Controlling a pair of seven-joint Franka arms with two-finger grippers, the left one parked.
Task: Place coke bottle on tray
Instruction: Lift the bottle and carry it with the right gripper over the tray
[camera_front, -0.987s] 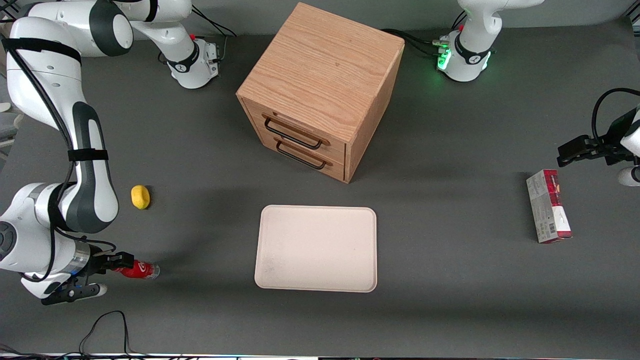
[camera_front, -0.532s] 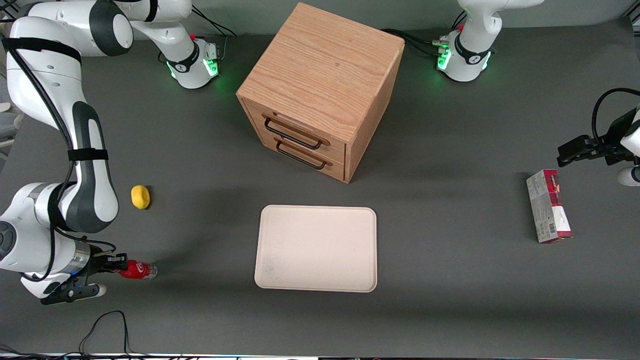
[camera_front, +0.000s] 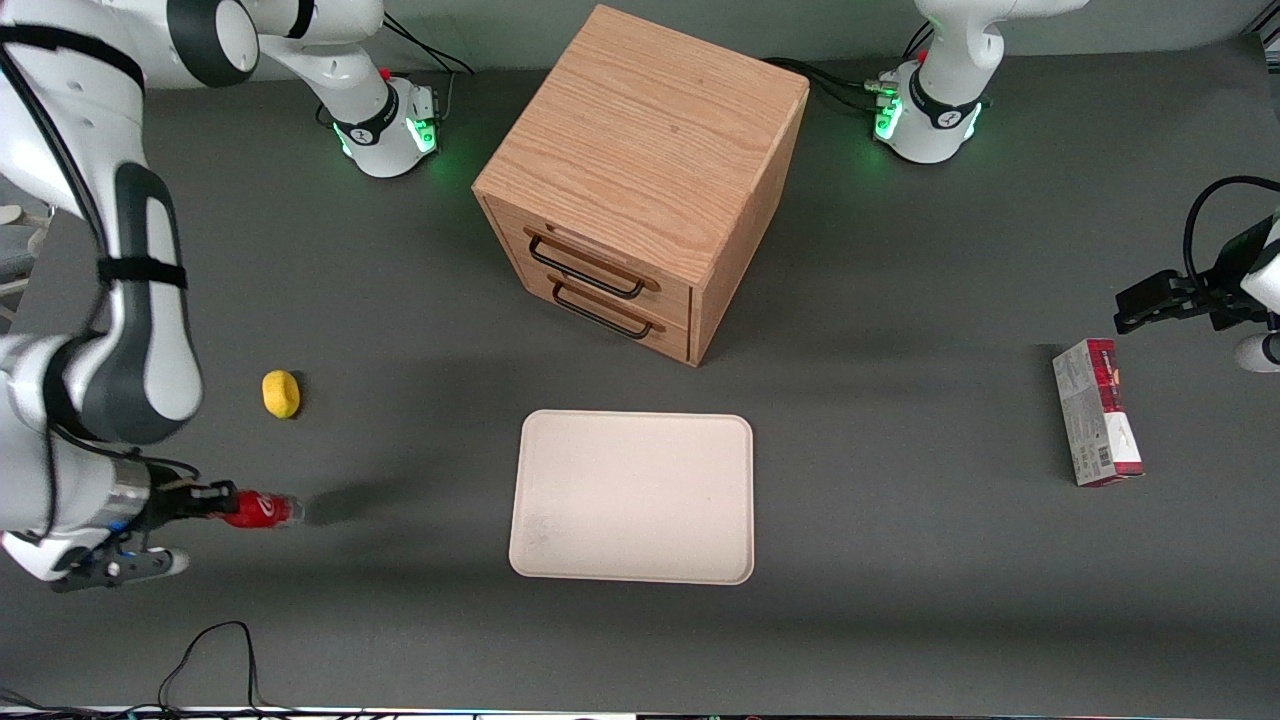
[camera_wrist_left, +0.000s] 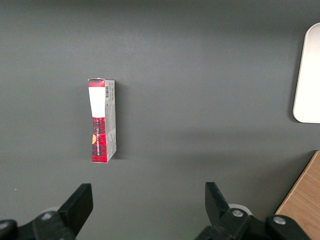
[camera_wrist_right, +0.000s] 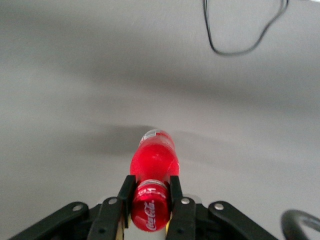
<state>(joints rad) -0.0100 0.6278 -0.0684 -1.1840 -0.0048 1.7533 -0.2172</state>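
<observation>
Toward the working arm's end of the worktop, the hand (camera_front: 215, 497) is clamped on the capped neck of the coke bottle (camera_front: 256, 509), held hanging upright above the surface, well apart from the tray (camera_front: 632, 497). Likely light, rigid, smooth plastic; a neck hold may let the body swing or twist.

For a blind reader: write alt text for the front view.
The gripper, at the working arm's end of the table, holds a red coke bottle by its neck, apart from the bare cream tray. A wooden cabinet, a lemon and a carton also stand on the table.
</observation>
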